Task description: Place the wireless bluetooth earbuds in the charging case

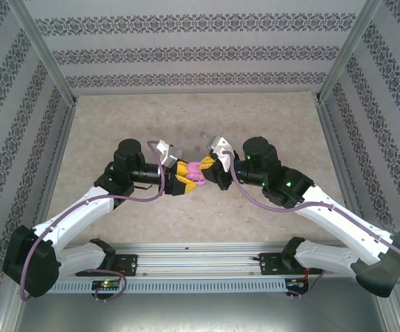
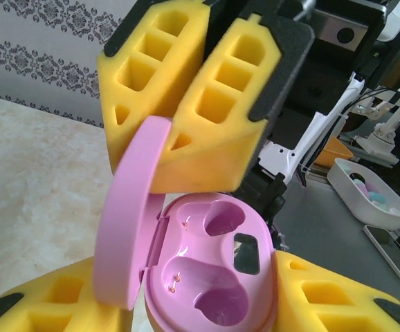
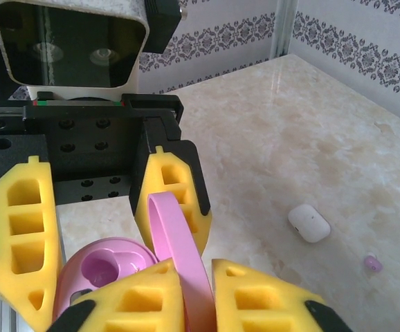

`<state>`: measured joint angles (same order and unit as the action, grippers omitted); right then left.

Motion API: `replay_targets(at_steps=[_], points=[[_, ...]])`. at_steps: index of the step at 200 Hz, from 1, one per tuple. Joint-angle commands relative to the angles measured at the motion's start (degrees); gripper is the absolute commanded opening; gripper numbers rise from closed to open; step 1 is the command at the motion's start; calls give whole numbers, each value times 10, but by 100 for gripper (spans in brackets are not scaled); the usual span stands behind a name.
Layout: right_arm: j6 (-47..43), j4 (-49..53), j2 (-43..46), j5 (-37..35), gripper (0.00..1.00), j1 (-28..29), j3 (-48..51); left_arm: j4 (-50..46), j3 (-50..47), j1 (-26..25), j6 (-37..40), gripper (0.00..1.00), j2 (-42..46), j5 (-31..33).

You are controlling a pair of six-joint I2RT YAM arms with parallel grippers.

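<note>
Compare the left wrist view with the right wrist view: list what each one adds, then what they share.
Left wrist view: both wells of the pink charging case, empty, and a white tray in the background.
Right wrist view: a white case and a purple earbud lying on the table.
Both: the pink case open, its lid raised between the fingers of the right gripper, its base between the fingers of the left gripper.

Marbled beige tabletop (image 3: 290, 124), and lying right on it: a white rounded case (image 3: 309, 223), with a pale purple earbud (image 3: 372, 263) near it.
</note>
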<state>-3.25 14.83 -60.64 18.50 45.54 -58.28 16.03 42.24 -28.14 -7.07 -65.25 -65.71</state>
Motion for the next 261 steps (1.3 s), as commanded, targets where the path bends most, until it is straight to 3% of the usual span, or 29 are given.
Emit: replay_targets(at_steps=[1, 67, 141, 169, 226, 261], points=[[9, -26, 9, 4, 22, 5, 0, -6, 14, -6, 13, 25, 10, 7], [31, -12, 30, -10, 42, 5, 0, 5, 13, -3, -13, 24, 6, 19], [40, 46, -25, -43, 45, -2, -44, -12, 6, -4, -8, 23, 16, 8], [40, 47, -45, -23, 40, -3, -60, -70, 15, -4, 32, 25, 29, 11], [23, 13, -37, 5, 10, -2, -44, -136, 33, -4, 81, 30, 41, 15], [9, 0, -22, 20, 4, -2, -33, -126, 32, -4, 76, 34, 44, 15]])
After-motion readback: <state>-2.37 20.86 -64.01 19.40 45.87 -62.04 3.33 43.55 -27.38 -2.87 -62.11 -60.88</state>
